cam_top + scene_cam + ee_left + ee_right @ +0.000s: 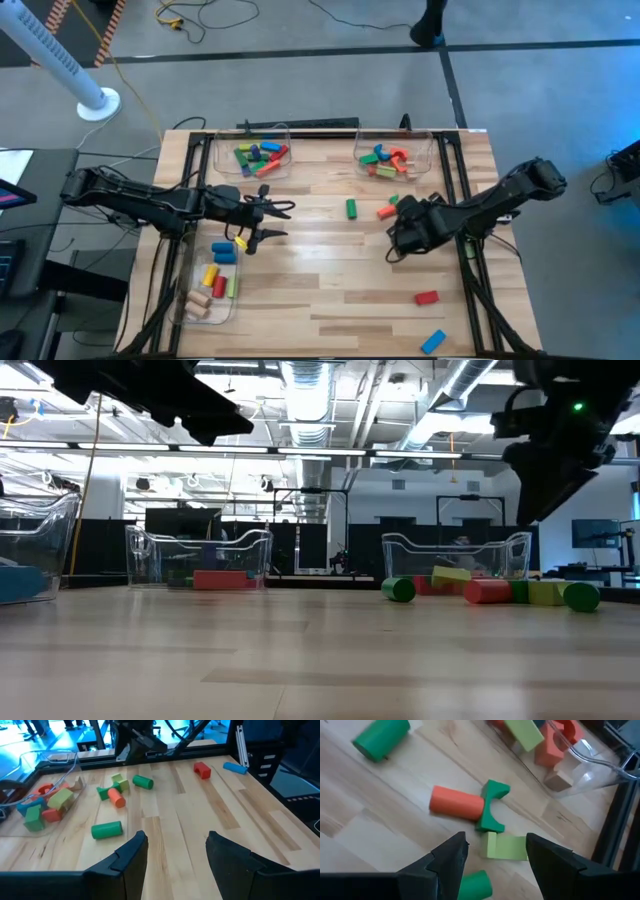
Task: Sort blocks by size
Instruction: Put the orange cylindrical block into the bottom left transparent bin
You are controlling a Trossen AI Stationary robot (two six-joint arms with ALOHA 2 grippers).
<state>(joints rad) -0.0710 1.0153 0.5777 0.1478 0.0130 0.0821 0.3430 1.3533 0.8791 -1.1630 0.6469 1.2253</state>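
the landmark for all positions below is the green cylinder [352, 208] lying near the middle of the table [330, 290].

nearest the front edge, well away from the green cylinder, a blue block [432, 341] and a red block [427, 297] lie loose on the bare wood. neither is sorted yet.

also nearer than the green cylinder, on the left arm's side, a clear bin [190, 300] holds yellow, red, green and plain wood pieces, mostly bars and cylinders. the similar sizes suggest this bin takes one size class.

the left gripper [268, 222] hangs between that bin and the green cylinder. its fingers [131, 855] stand apart and hold nothing; it faces across the table toward the loose pieces.

on the other side of the green cylinder, the right gripper [403, 232] hovers just over a small cluster: an orange cylinder [456, 803], a green arch [492, 805], a light green block [507, 846] and another green cylinder [476, 885]. its jaws are spread and empty. judged from this pose, it is lining up a pick from the cluster.

beyond the green cylinder, along the far edge, two more clear bins stand: the far left bin [252, 152] and the far right bin [395, 155], each already holding mixed-colour blocks.
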